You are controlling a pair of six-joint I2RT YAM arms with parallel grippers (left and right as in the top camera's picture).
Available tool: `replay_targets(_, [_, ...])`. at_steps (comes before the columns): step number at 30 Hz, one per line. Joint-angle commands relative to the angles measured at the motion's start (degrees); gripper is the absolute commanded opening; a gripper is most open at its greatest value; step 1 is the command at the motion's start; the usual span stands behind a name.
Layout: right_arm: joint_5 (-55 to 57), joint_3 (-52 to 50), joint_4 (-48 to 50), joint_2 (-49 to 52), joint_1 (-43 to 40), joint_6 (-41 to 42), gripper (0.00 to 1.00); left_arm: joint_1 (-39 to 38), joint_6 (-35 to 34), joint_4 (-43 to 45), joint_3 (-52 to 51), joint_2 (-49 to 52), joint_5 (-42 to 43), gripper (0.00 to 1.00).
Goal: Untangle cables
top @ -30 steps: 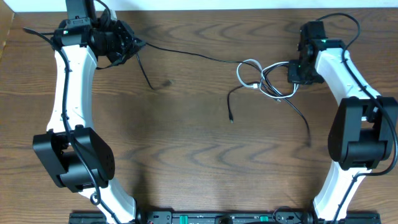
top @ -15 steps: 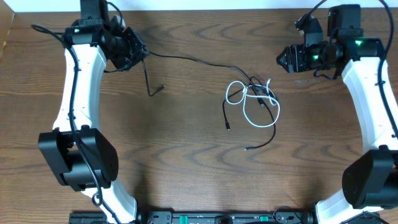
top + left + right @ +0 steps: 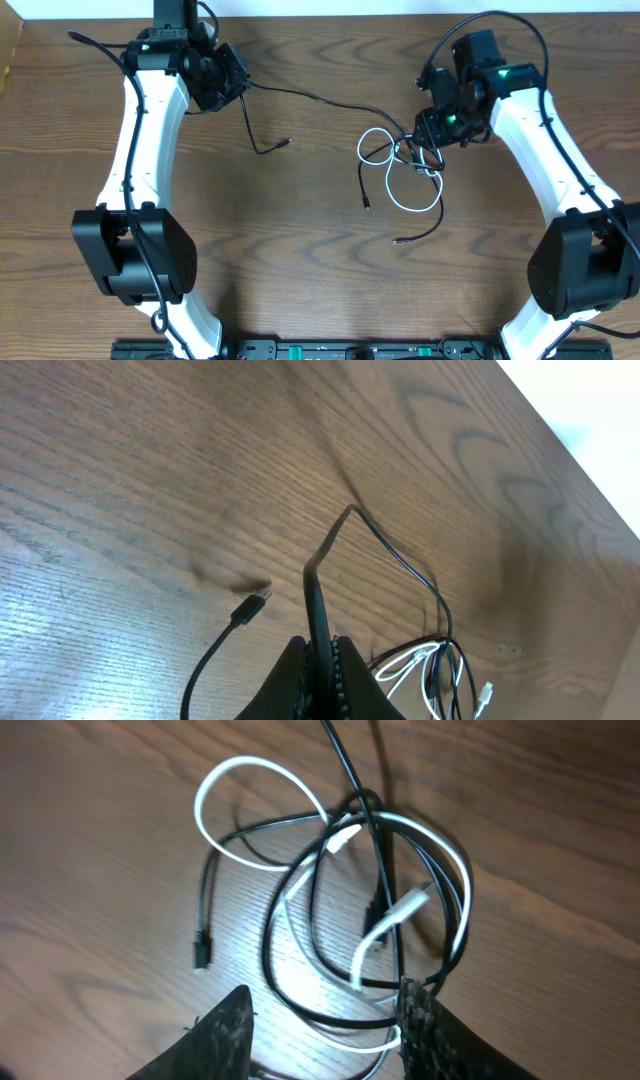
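Observation:
The black cable (image 3: 320, 98) runs from my left gripper (image 3: 232, 82) at the back left across the table into a tangle with the white cable (image 3: 415, 195) at centre right. My left gripper (image 3: 322, 650) is shut on the black cable (image 3: 395, 555); its free plug end (image 3: 287, 143) lies nearby. My right gripper (image 3: 432, 130) is open, just above the tangle's right side. In the right wrist view its fingers (image 3: 325, 1010) straddle loops of black cable (image 3: 290, 910) and white cable (image 3: 240, 780). Two more black plug ends (image 3: 366, 205) lie below the tangle.
The brown wooden table (image 3: 300, 260) carries only the cables. The arms' white links stand at the left (image 3: 140, 170) and right (image 3: 545, 170). A black rail (image 3: 330, 350) runs along the front edge.
My right gripper came from the far right to above the tangle. My left gripper shifted slightly right with the black cable, and its free end moved right. The tangle shifted a little.

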Motion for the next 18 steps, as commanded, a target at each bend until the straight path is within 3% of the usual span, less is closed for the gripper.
replay_targets(1, [2.69,-2.1,1.42,1.9,0.37,1.33,0.42,-0.94,1.2,-0.11,-0.13,0.11,-0.72,0.07])
replay_targets(4, [3.67,-2.14,2.23,3.3,-0.31,6.12,0.43,-2.78,2.1,0.13,-0.13,0.11,-0.74,0.07])
replay_targets(5, [3.69,-2.14,2.45,3.56,-0.57,7.3,0.45,-3.37,2.67,0.28,-0.13,0.11,-0.76,0.17])
replay_targets(6, [3.67,-2.14,2.73,3.93,-0.9,8.09,0.47,-4.2,3.1,0.57,-0.13,0.11,-0.81,0.49])
replay_targets(7, [3.69,-2.14,2.91,4.0,-1.27,8.74,0.47,-4.76,3.06,1.05,-0.13,0.11,-0.76,0.95])
replay_targets(10, [3.67,-2.14,3.32,4.09,-2.43,9.97,0.49,-5.57,3.1,2.27,0.11,0.09,0.5,0.96])
replay_targets(14, [3.56,-2.14,3.72,4.09,-5.16,12.24,0.54,-7.61,9.03,1.84,3.48,0.09,9.31,0.96])
replay_targets(18, [-1.05,-2.14,5.42,4.07,-9.49,15.15,0.55,-13.27,13.49,1.55,4.11,0.15,9.09,0.97])
